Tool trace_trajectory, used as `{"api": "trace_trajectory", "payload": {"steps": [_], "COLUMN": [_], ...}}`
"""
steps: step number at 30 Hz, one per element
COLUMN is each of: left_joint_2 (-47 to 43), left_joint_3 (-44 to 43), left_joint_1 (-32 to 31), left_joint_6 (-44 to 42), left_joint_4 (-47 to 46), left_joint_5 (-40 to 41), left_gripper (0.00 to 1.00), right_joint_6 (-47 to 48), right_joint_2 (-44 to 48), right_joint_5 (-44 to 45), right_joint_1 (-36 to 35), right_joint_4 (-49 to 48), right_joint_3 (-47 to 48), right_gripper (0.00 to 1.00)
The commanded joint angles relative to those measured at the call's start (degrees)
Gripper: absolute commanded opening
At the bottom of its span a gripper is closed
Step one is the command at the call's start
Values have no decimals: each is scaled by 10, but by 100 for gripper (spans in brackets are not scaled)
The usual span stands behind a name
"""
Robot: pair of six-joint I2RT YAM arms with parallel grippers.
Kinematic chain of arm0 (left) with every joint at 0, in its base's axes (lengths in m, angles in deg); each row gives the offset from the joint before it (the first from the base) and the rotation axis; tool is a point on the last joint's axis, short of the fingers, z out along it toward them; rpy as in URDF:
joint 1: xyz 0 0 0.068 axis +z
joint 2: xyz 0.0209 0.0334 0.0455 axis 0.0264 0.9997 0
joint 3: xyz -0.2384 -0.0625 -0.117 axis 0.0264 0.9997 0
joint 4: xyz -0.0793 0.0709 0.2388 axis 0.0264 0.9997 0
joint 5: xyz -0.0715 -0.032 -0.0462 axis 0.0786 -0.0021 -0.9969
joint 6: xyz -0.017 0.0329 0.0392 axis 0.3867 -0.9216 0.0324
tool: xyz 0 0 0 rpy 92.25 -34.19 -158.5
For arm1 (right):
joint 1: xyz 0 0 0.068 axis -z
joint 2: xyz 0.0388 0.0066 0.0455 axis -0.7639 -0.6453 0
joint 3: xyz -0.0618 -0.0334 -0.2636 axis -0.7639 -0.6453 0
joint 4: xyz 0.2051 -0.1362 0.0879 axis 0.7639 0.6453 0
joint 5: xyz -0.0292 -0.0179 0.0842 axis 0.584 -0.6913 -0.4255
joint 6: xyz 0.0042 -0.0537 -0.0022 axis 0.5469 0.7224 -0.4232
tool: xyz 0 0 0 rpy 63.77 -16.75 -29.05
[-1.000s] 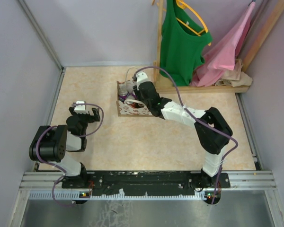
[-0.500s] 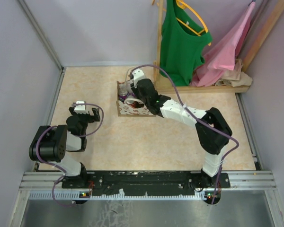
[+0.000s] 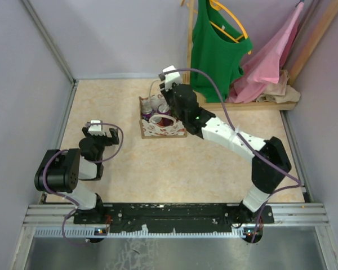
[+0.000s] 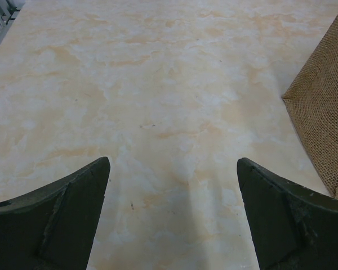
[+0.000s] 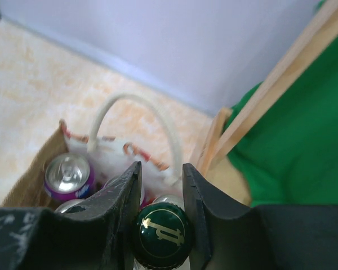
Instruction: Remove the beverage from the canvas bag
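Right wrist view: a green-capped bottle (image 5: 159, 229) is clamped between the right gripper's (image 5: 160, 169) fingers, at the open top of the canvas bag (image 5: 28, 188).
The bag stands toward the far side of the marbled table (image 3: 158, 169), just in front of a wooden rack (image 3: 190, 56) hung with a green top (image 3: 214, 50). A purple can (image 5: 69, 174) sits inside, and a white loop handle (image 5: 104, 112) arches beyond it. I cannot tell whether the bottle has cleared the rim. The left gripper (image 4: 173, 161) hangs spread wide above the tabletop, well apart from the bag.

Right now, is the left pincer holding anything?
No, the left pincer stands wide open with nothing between its jaws.
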Motion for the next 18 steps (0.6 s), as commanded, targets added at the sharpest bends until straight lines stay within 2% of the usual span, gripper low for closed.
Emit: {"api": "trace_trajectory", "payload": {"steps": [1, 7, 10, 18], "left_joint_2": [5, 5, 5, 6], "left_joint_3": [-8, -7, -7, -7], "left_joint_1": [-2, -2, -2, -2], "left_joint_6": [-4, -4, -4, -4], "left_joint_4": [-7, -7, -8, -7], "left_joint_5": [-1, -1, -1, -1], "left_gripper": [100, 100, 100, 100], "right_joint_6": [85, 116, 116, -49], "right_joint_2": [122, 188, 203, 234], "right_joint_5": [64, 105, 140, 95], "right_joint_1": [5, 7, 34, 162], "right_joint_4": [-192, -243, -246, -148], "right_joint_3": [54, 19, 1, -97], "right_gripper": [0, 0, 0, 0]}}
